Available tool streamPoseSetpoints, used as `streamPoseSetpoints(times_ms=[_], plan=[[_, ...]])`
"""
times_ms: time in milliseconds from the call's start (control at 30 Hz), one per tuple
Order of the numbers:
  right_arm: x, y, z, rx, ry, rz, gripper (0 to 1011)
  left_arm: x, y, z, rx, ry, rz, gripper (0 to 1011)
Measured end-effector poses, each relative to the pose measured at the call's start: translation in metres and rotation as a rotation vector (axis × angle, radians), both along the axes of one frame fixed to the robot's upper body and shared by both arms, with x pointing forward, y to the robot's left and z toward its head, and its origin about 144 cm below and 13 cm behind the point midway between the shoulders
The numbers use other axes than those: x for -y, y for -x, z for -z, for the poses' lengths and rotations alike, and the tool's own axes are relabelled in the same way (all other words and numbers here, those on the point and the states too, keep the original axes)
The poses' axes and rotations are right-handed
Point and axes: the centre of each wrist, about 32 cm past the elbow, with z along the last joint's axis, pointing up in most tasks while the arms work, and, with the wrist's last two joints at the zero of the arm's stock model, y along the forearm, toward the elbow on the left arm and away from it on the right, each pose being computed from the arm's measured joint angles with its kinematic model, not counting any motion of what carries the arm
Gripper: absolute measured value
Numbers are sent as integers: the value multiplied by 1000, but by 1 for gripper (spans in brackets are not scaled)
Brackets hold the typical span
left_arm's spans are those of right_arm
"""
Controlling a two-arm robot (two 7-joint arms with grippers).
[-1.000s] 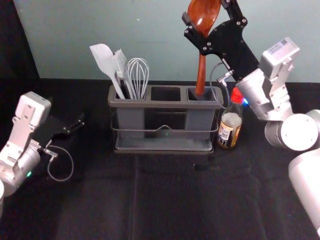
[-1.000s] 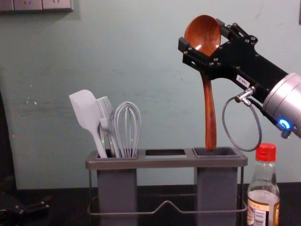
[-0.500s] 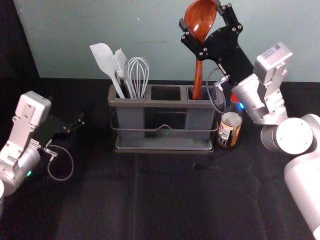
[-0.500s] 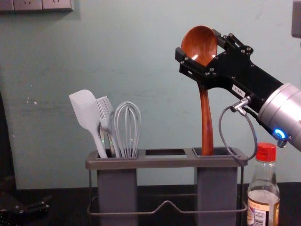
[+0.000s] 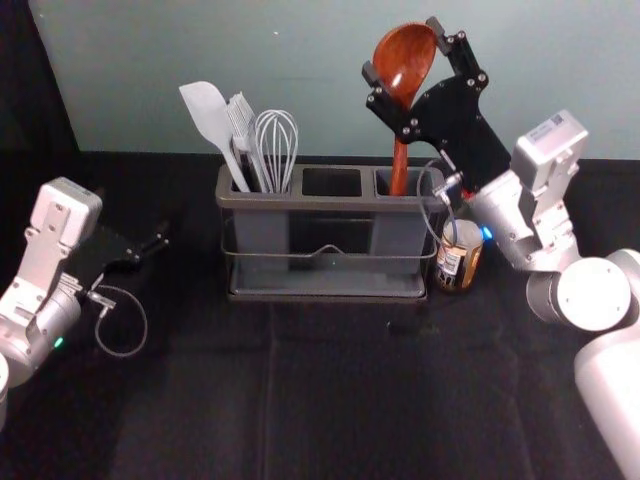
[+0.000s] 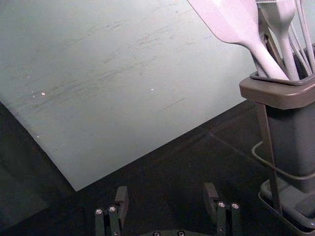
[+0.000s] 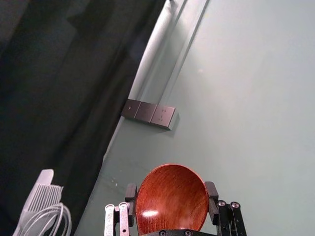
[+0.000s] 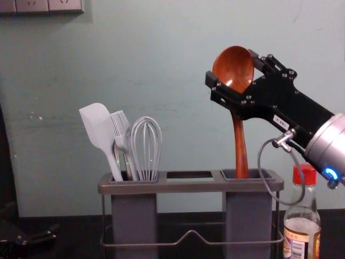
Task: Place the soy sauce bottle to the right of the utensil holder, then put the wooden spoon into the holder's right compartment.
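Note:
My right gripper [image 5: 402,50] is shut on the bowl of the upright wooden spoon [image 5: 399,130], above the holder's right compartment [image 8: 249,216]. In the right wrist view, the spoon's bowl [image 7: 171,196] sits between the fingers of the right gripper [image 7: 171,191]. The handle's lower end reaches inside that compartment's opening. The soy sauce bottle [image 8: 302,226], red-capped, stands upright just right of the utensil holder [image 5: 330,208], partly behind the right arm's cable. My left gripper [image 5: 158,246] stays parked at the left; its wrist view shows the left gripper [image 6: 166,194] open and empty.
A white spatula [image 8: 98,127], a brush [image 8: 119,129] and a whisk [image 8: 146,148] stand in the holder's left compartment. Behind the table rises a pale wall [image 5: 300,60]. The right arm's cable [image 8: 260,164] loops in front of the holder's right end.
My right gripper and the spoon have come down, the handle sinking deeper into the right compartment. They shifted slightly left, then back right. The left arm, holder and bottle have stayed still.

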Motion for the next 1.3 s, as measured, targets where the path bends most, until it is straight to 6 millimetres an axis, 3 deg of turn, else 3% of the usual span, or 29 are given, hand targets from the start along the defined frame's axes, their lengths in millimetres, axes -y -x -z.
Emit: streamPoseSetpoints(times_ms=[1133,1300], plan=[[14,24,31,-65,26,4,842,0,0,0,0,0,0,1005],[15,26,33,-68,19,7,939,0,0,0,0,0,0,1005]])
